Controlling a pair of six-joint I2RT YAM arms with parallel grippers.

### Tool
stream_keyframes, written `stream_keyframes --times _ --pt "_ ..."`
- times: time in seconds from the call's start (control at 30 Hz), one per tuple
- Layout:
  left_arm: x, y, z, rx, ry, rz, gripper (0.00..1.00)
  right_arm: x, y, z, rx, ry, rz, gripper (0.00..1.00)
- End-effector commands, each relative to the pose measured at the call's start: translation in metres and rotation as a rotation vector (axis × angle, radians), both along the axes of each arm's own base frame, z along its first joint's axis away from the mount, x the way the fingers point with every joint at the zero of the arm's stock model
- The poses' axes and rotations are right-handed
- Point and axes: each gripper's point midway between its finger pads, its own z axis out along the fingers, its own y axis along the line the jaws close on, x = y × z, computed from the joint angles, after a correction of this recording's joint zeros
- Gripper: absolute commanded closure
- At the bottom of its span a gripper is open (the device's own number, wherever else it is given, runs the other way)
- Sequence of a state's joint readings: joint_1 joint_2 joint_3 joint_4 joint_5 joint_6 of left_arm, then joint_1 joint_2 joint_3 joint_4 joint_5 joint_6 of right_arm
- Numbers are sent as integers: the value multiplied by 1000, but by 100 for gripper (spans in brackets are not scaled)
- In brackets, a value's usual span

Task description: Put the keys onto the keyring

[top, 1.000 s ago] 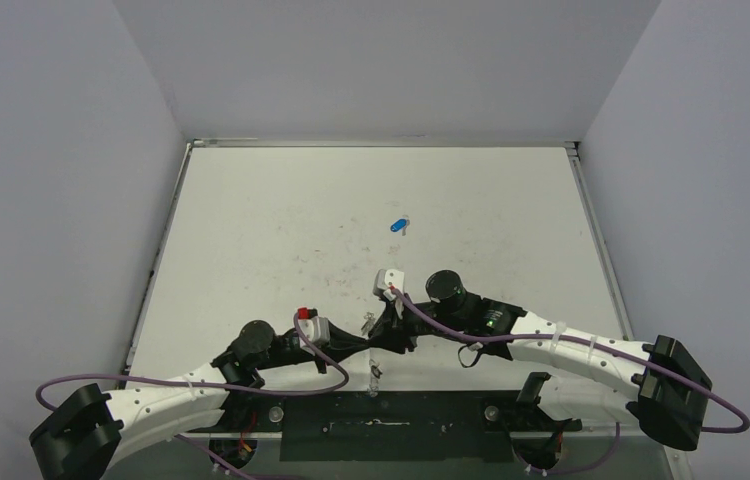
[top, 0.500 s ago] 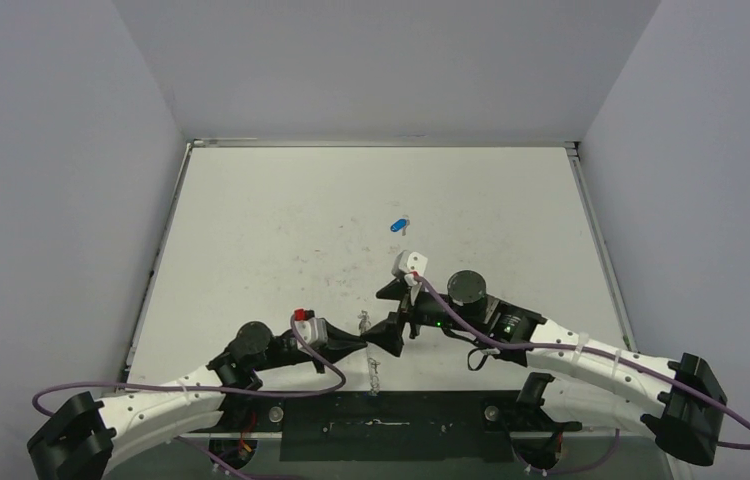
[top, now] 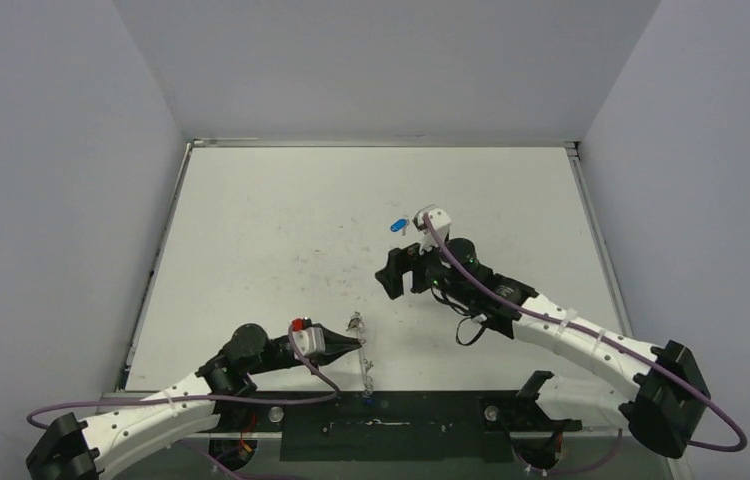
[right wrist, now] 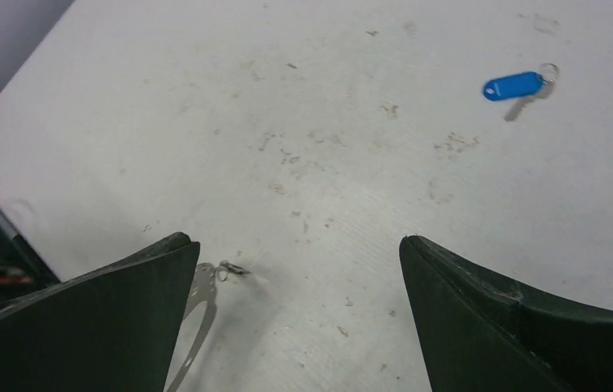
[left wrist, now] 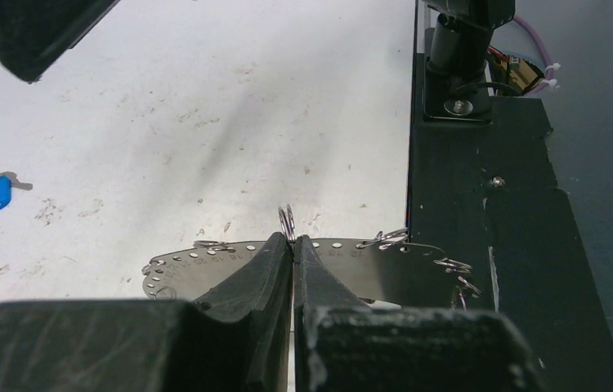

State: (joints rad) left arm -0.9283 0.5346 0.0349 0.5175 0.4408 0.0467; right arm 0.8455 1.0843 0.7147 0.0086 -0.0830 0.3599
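Left claw [left wrist: 293,243] pinched together on keyring [left wrist: 385,273] rim. Right claw [right wrist: 291,241] wide apart, empty, between keyring and blue key [right wrist: 514,85]. Key flat on tabletop [top: 251,230], well beyond keyring. Risks: tiny key skids from closing fingers; thin keyring twists in pinch.

Flanking the black base plate [top: 391,428], left arm [top: 151,405] and right arm [top: 581,338]: white shells, black joints, a purple cable [top: 251,397] along each; right gripper [right wrist: 297,243] black-fingered.

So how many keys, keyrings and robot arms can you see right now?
Small blue-capped silver key in plain sight: 1
Thin silver metal keyring: 1
Black-and-white robot arm: 2, left and right
Total: 4
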Motion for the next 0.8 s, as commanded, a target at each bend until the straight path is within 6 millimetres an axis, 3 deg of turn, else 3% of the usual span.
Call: stream_keyframes --times 0.0,0.17,0.2,0.4,0.53,0.77 --pt "3 -1 28 -25 -73 6 100 51 -34 -17 -109 104 -278 0" --pt "2 -1 27 -23 -64 5 100 102 -42 -43 -100 217 -310 0" --pt "2 -1 26 -21 -60 3 100 115 -43 -56 -102 254 -313 2" --pt "3 -1 22 -7 -50 6 100 172 -44 -98 -235 366 -353 22" --pt "3 -1 18 2 -41 6 100 201 -40 -112 -325 399 -396 35" --pt "4 1 11 9 -29 17 100 234 -29 -126 -436 382 -467 40"
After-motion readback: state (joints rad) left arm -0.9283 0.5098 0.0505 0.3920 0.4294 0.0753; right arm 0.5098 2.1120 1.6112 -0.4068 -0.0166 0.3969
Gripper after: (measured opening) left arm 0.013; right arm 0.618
